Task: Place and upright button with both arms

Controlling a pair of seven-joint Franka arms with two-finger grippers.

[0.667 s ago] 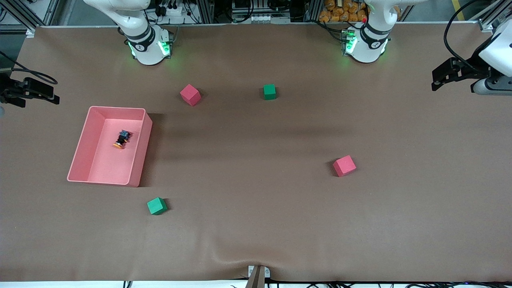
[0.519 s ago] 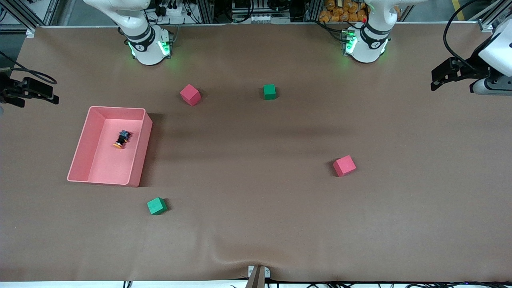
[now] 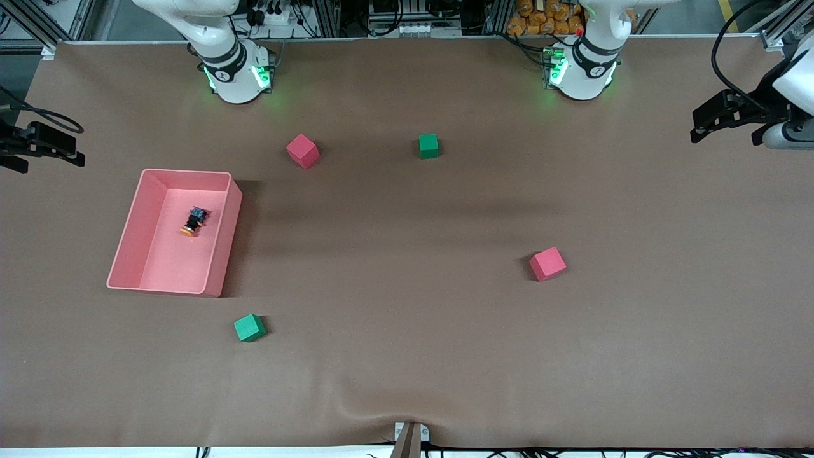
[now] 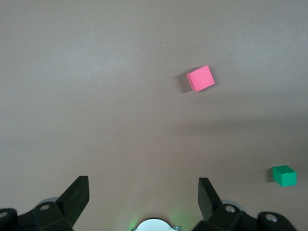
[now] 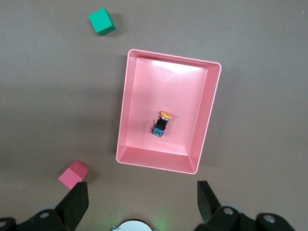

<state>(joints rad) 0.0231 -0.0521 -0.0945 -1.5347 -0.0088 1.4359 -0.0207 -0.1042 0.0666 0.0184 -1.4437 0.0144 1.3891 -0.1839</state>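
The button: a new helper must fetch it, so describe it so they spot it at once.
Find the pink rectangular plastic tray toward the right arm's end of the table. The tiny push-button with a round orange cap and black body lies on its side in it, alone there, smaller than the foam cubes outside.

Button (image 5: 161, 123) lies on its side in pink tray (image 5: 126, 103); right hand (image 5: 139, 204) spread above.

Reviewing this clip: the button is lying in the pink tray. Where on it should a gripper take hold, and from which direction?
Probably on the short black body of the button, between the orange cap and the bluish end, coming straight down from above. It lies on its side on the floor of the pink tray, apart from the walls, so fingers should fit either side of it. The open right gripper, high over the tray, seems best placed.
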